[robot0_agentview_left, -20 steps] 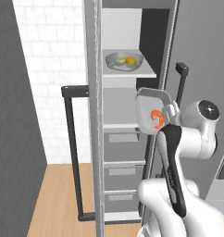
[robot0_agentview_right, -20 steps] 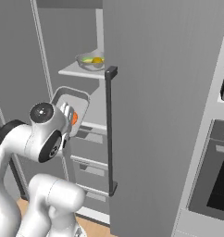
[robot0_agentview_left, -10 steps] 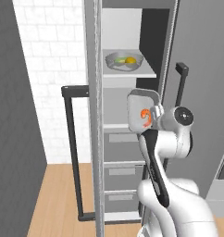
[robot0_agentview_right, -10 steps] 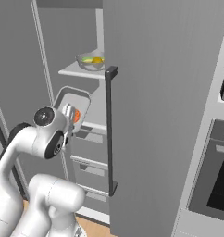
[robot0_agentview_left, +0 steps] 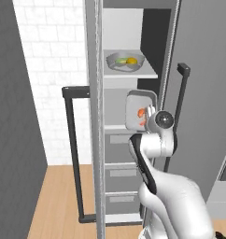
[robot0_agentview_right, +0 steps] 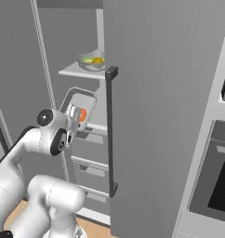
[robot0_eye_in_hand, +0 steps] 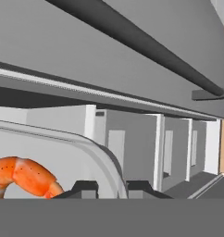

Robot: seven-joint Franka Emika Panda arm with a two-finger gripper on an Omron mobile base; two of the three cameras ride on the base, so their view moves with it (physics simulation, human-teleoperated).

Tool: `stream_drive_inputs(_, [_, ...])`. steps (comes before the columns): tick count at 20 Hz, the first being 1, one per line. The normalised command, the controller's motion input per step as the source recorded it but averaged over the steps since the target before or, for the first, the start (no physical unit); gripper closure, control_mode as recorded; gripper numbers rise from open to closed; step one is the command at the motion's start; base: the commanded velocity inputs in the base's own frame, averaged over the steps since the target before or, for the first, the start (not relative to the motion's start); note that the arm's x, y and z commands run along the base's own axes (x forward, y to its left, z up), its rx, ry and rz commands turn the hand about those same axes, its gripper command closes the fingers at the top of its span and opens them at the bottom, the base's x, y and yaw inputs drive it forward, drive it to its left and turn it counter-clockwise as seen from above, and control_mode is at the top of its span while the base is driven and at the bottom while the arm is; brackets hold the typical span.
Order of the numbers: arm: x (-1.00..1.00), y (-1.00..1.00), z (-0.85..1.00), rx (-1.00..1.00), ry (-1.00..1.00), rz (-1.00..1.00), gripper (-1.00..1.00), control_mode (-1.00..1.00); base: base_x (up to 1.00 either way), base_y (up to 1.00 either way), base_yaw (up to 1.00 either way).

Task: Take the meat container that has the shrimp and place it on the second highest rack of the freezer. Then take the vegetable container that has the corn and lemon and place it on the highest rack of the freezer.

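Claw seemingly grips tilted meat container inside freezer.

No writing, labels, brand marks or numbers can be read anywhere here, neither on the freezer nor on the tray.

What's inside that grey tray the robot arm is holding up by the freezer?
An orange-pink shrimp lies inside the tray, which the gripper pinches by its rim. The tray is tilted; its lower part is covered by the arm, so anything there is hidden.
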Motion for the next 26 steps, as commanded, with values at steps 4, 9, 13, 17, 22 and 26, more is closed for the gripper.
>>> stream_drive_inputs(4, [0.21, 0.00, 0.00, 0.00, 0.03, -0.02, 1.00, -1.00, 0.00, 0.00, 0.00])
stream_drive_inputs(9, [0.14, 0.00, 0.00, 0.00, 0.06, 0.00, 1.00, -1.00, 0.00, 0.00, 0.00])
stream_drive_inputs(13, [0.28, 0.00, -0.01, 0.00, 0.00, -0.02, 1.00, -1.00, 0.00, 0.00, 0.00])
stream_drive_inputs(17, [0.48, 0.00, 0.00, 0.00, 0.01, -0.03, 1.00, -1.00, 0.00, 0.00, 0.00])
stream_drive_inputs(22, [0.50, 0.00, 0.00, 0.00, 0.03, -0.01, 1.00, -1.00, 0.00, 0.00, 0.00])
stream_drive_inputs(26, [0.31, 0.00, -0.04, 0.00, 0.01, 0.00, 1.00, -1.00, 0.00, 0.00, 0.00])
